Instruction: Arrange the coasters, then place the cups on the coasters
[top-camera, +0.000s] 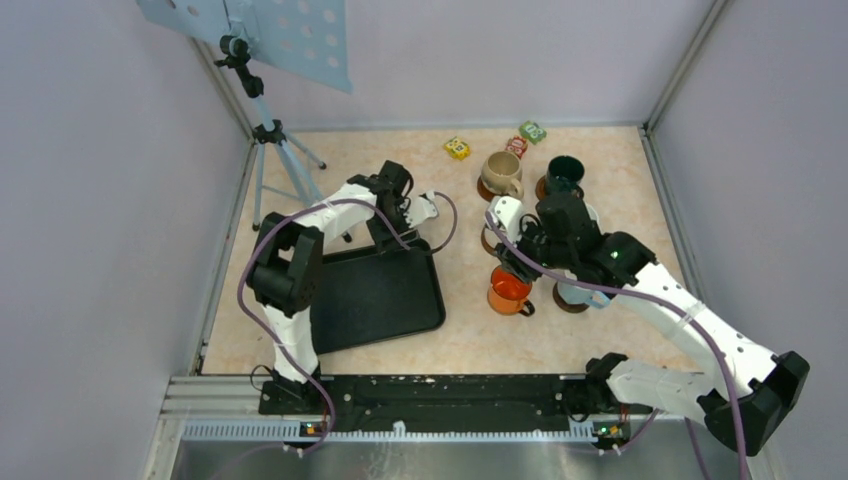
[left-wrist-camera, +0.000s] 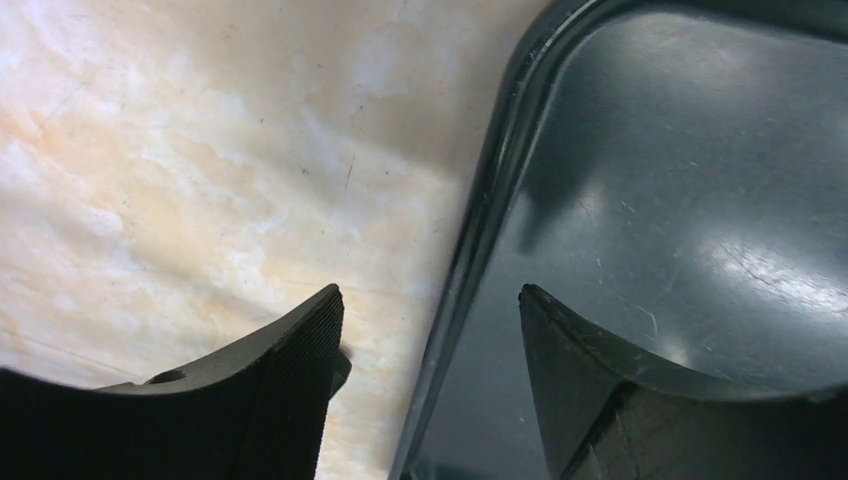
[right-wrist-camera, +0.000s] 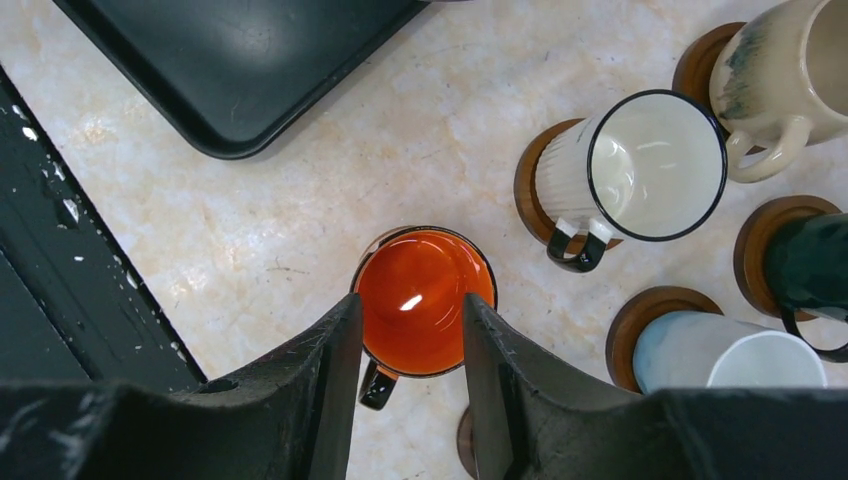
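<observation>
My right gripper (right-wrist-camera: 410, 300) (top-camera: 515, 250) is open and hovers just above the orange cup (right-wrist-camera: 425, 300) (top-camera: 510, 290), which stands upright on the table with nothing gripping it. The dark-rimmed white cup (right-wrist-camera: 650, 165), beige cup (right-wrist-camera: 790, 70), dark green cup (right-wrist-camera: 815, 265) and pale-blue-tinted white cup (right-wrist-camera: 720, 355) each stand on a brown coaster (right-wrist-camera: 530, 185). A sliver of another brown disc (right-wrist-camera: 465, 440) peeks out by my right finger. My left gripper (left-wrist-camera: 430, 295) (top-camera: 415, 225) is open, straddling the rim of the black tray (left-wrist-camera: 700, 200) without touching it.
The black tray (top-camera: 375, 295) lies left of centre. Yellow (top-camera: 457, 148), red (top-camera: 516, 146) and green (top-camera: 532, 131) blocks sit at the back. A tripod (top-camera: 275, 140) with a perforated sheet stands at the back left. A black rail (right-wrist-camera: 60, 270) runs along the near edge.
</observation>
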